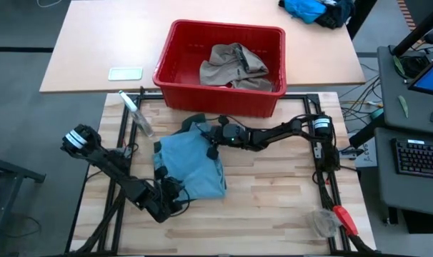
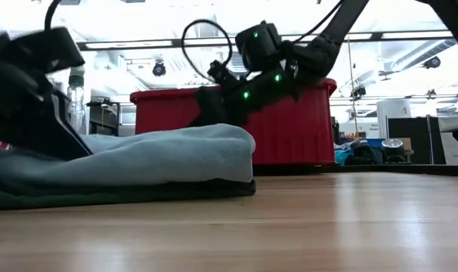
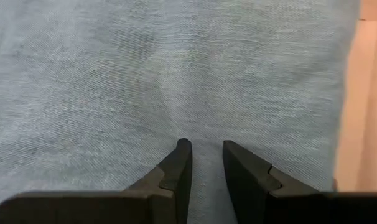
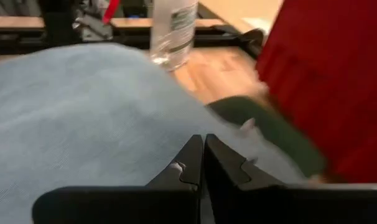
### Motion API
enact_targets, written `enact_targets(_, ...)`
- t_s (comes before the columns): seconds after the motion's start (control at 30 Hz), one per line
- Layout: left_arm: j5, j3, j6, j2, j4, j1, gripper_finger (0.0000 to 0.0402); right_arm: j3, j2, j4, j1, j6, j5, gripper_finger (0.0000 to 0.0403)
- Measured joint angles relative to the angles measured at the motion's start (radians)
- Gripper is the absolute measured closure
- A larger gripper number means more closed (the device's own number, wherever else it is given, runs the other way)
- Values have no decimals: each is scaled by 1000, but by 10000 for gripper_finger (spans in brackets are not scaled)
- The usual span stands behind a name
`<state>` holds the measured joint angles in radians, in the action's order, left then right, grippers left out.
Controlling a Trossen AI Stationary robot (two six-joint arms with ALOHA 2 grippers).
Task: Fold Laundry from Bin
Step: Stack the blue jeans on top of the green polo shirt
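The light blue denim trousers [image 1: 191, 160] lie folded in a pad at the table's middle, on top of the dark green shorts [image 1: 196, 120], whose edge shows at the far side. The khaki-taupe piece [image 1: 231, 66] lies in the red bin [image 1: 224, 100] at the far edge. My left gripper [image 3: 206, 149] is at the denim's near-left corner [image 1: 172, 191], its fingers a narrow gap apart with flat denim between them. My right gripper [image 4: 203, 142] is shut and empty, a little above the denim's far side [image 1: 211, 146], in front of the bin. My left gripper points slanting down at the top layer of the denim [image 3: 204, 124] near its near-left corner. Nothing is pinched between the fingers. Whether the fingertips [image 3: 183, 149] touch the cloth, I cannot tell.
A clear water bottle [image 1: 136, 113] lies on the table left of the denim. A red-handled tool [image 1: 343, 218] and a clear round thing lie at the near right corner. A bright blue cloth heap [image 1: 309, 8] and a small white slab [image 1: 125, 73] are on the far table.
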<state>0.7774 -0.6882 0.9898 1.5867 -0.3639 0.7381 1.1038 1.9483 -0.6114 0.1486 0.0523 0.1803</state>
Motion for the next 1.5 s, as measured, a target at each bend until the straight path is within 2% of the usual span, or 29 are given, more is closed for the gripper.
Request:
enact_targets(0.17,-9,-98,3,-27,-177,5,326,-1,-90,92,-30,33,10,394)
enact_targets(0.27,2,-140,-17,-32,-223,18,326,-14,-149,168,-72,39,-34,394)
enact_targets(0.4,9,-165,-41,-32,-220,46,326,-64,-210,171,-132,40,-232,394)
enact_targets(0.47,7,-165,-41,-32,-217,61,326,-105,-221,135,-164,46,-348,394)
enact_targets(0.53,0,-155,-33,-33,-191,74,326,-152,-215,72,-197,40,-418,394)
enact_targets(0.63,-2,-138,-11,-27,-165,85,326,-205,-188,-14,-241,28,-403,394)
enact_targets(0.8,-43,-100,35,-6,-126,89,326,-232,-110,-23,-287,37,-361,394)
enact_targets(0.97,-88,-54,118,26,-112,93,326,-238,-37,-28,-287,-5,-361,394)
enact_targets(1.13,-86,-17,196,36,-97,104,326,-242,6,-39,-287,-28,-308,394)
enact_targets(1.5,-134,-59,166,3,-164,122,326,-252,-38,1,-286,-44,-300,394)
